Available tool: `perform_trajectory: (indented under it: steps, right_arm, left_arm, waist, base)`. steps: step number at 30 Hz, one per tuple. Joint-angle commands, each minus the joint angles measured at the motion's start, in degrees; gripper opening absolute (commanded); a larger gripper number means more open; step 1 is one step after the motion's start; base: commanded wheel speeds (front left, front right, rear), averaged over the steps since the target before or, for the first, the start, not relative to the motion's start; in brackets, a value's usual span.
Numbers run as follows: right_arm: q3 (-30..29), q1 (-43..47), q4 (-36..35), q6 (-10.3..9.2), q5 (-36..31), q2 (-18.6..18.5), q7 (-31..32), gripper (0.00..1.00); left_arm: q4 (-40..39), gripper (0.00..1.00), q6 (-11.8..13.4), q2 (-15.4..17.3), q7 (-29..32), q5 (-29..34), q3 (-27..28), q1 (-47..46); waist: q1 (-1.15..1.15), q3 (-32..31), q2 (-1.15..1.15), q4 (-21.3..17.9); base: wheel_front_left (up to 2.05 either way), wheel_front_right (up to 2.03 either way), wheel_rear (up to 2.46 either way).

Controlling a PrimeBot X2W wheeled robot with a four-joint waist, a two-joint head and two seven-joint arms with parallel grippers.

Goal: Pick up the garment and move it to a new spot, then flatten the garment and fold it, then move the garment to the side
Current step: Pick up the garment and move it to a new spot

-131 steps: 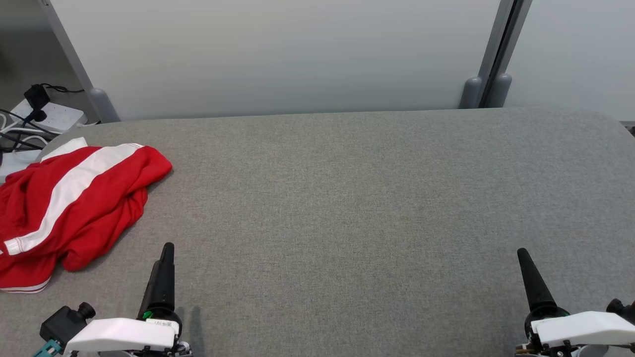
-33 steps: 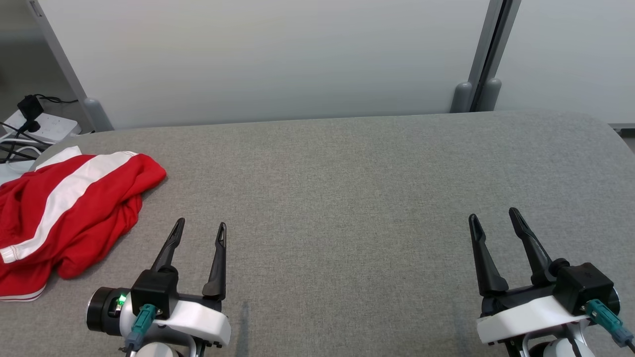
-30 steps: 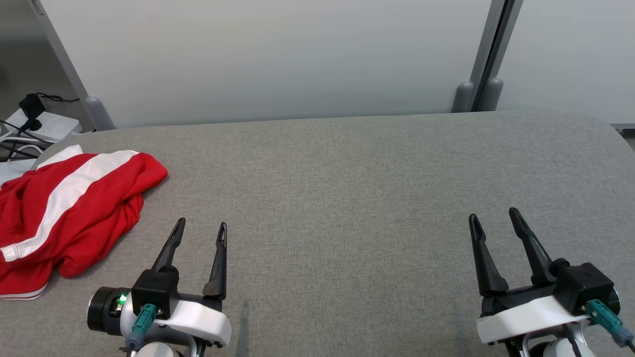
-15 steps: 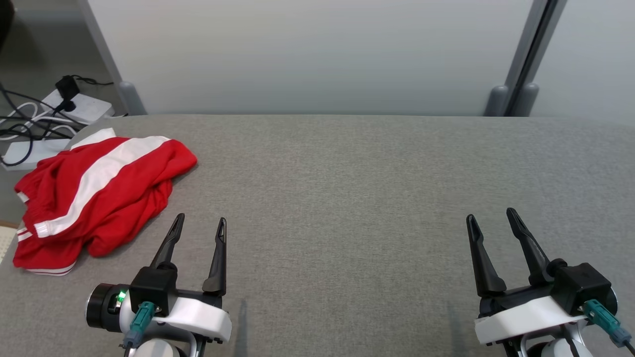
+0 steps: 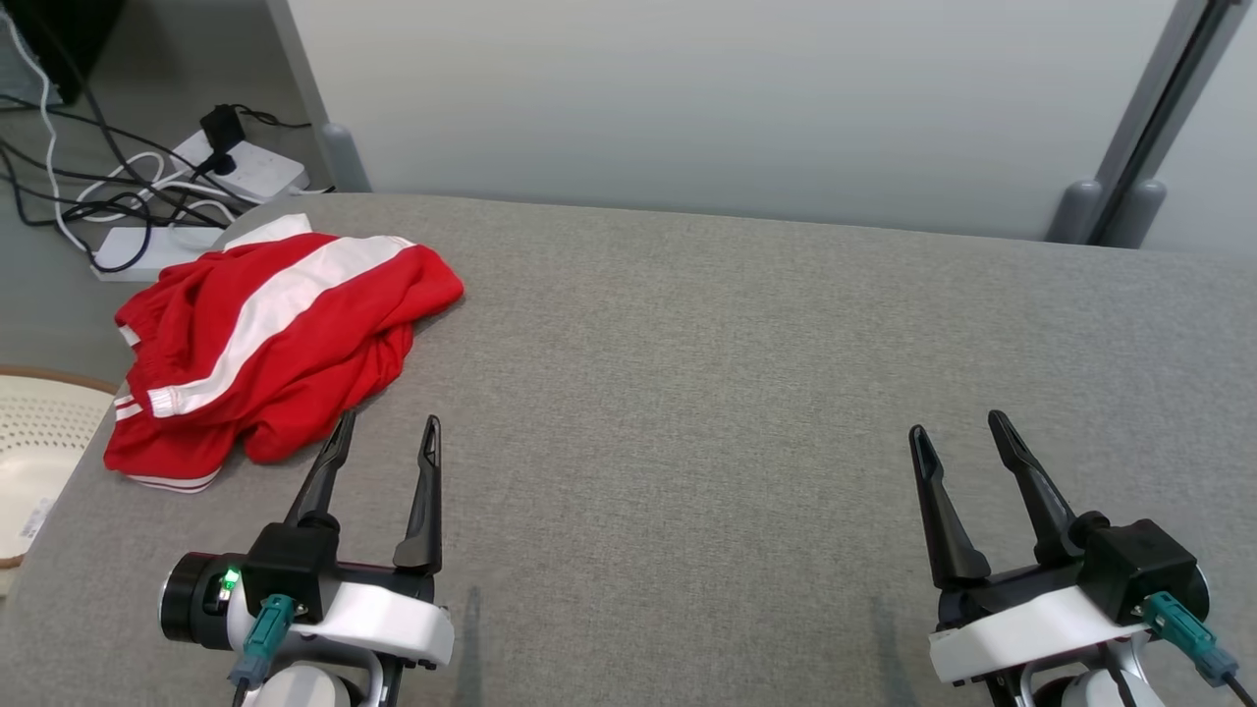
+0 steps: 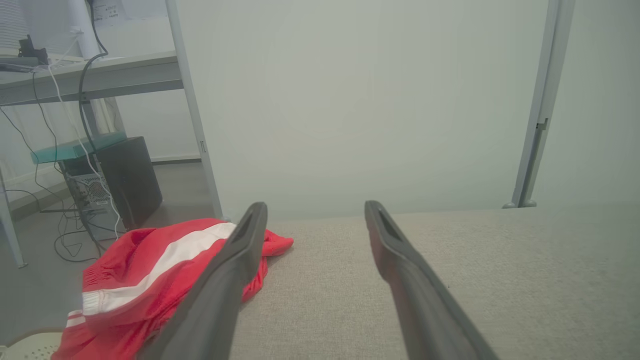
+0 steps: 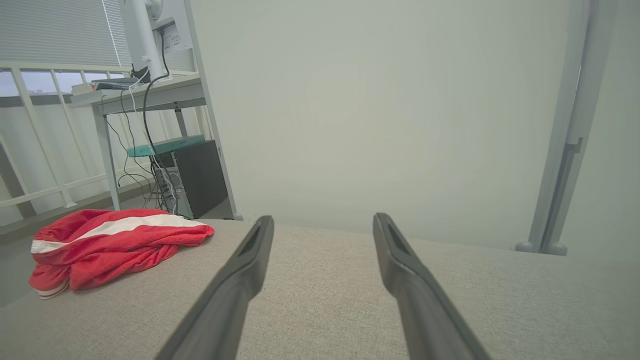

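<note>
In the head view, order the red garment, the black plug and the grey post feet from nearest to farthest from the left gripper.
1. Red garment, just ahead-left of the left gripper.
2. Black plug, on the floor, far left.
3. Grey post feet, far right.

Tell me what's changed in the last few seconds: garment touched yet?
The camera has swung left; the red garment lies crumpled in the same spot on the grey table, untouched. Both wrists rolled: left gripper and right gripper now show two spread fingers each, open and empty. The left gripper's fingertips now stand near the garment's edge.
</note>
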Motion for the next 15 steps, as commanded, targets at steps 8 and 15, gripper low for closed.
perform_trajectory:
  steps: [8,15]
  right_arm:
    - [1.68,-2.41,-1.97,0.08,0.2,-0.33,-0.77,1.0]
    - [1.53,-2.38,-2.1,0.08,0.05,-0.61,-0.77,1.0]
  left_arm:
    - [-1.95,1.0,0.72,0.52,-0.49,-1.6,2.28,-3.15]
    - [-2.17,1.0,1.28,0.52,-0.49,-1.77,2.4,-3.12]
  waist:
    - [0.0,0.53,0.0,3.56]
    - [0.0,0.88,0.0,6.28]
  base:
    - [0.0,0.0,0.0]
    - [0.0,0.0,0.0]
